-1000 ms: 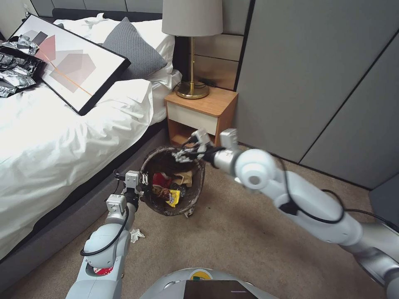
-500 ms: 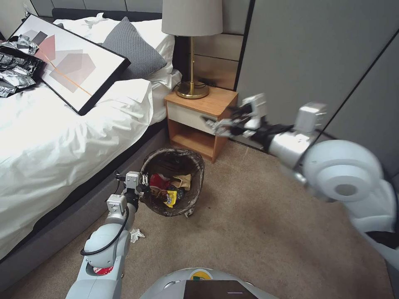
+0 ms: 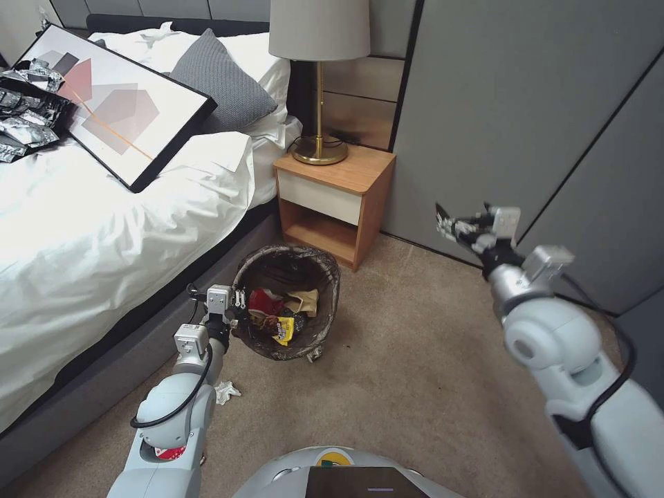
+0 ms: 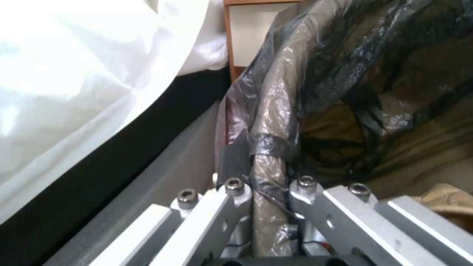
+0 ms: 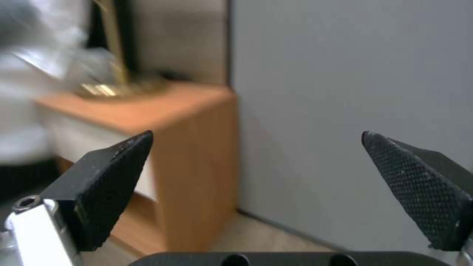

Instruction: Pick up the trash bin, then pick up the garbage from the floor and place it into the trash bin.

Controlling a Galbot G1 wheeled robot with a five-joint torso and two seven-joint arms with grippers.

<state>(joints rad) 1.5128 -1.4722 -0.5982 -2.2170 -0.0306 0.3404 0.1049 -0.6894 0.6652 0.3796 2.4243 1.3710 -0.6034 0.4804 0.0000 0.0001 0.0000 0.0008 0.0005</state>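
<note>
The trash bin (image 3: 315, 339) hangs tilted beside the bed, its dark brown bag folded over the rim (image 4: 268, 122). My left gripper (image 3: 238, 315) is shut on the near rim of the trash bin, and the left wrist view shows the rim clamped between the fingers (image 4: 236, 195). Inside lies garbage (image 3: 280, 315): red and yellow packets and a brown paper bag. My right gripper (image 3: 460, 225) is raised in front of the grey wall panels, well to the right of the bin. It is open with nothing between its black pads (image 5: 106, 184).
A wooden nightstand (image 3: 335, 197) with a brass lamp (image 3: 319, 90) stands behind the bin. The bed (image 3: 104, 221) runs along the left, with a framed picture (image 3: 114, 104) on it. A white crumpled scrap (image 3: 227, 392) lies on the carpet by my left arm.
My right arm has swung from above the bin up and away to the right, its gripper open and empty. The left gripper and the bin have stayed put.
</note>
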